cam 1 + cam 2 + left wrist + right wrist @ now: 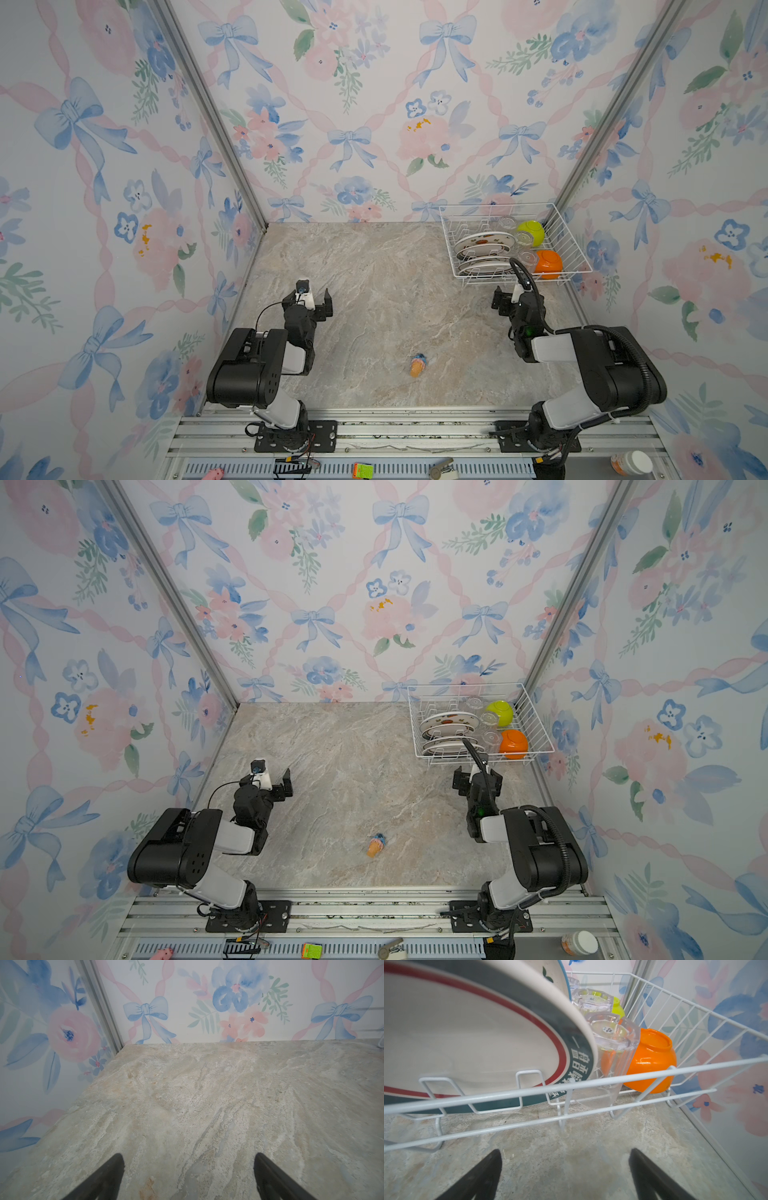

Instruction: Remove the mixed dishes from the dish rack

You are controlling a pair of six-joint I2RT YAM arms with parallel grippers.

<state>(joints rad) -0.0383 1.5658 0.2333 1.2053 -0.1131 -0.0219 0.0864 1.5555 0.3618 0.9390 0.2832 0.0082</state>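
Both grippers stand open and empty. The right gripper (564, 1150) sits just outside the front rail of the dish rack (708, 1066), which stands in the far right corner of the bench (187, 1095). The left gripper (188, 1154) hangs over bare bench, well apart.

All dishes are in the rack: plates (477, 1043) lean in the prongs, glasses (614, 1032) sit against them, and the orange bowl (654, 1057) and green bowl (530, 232) lie beyond.

Hazards:
- A finger catching the rail could drag the rack.
- Lifting a plate could topple the adjacent glass.

The dish rack (570, 243) (536, 723) stands on the table (374, 291) at centre right of both top views. Inside it, plates (478, 244) stand at left, glasses (524, 239) in the middle, the rear bowl (530, 232) and front bowl (547, 263) at right. A toy (418, 364) lies on the table, lower centre.
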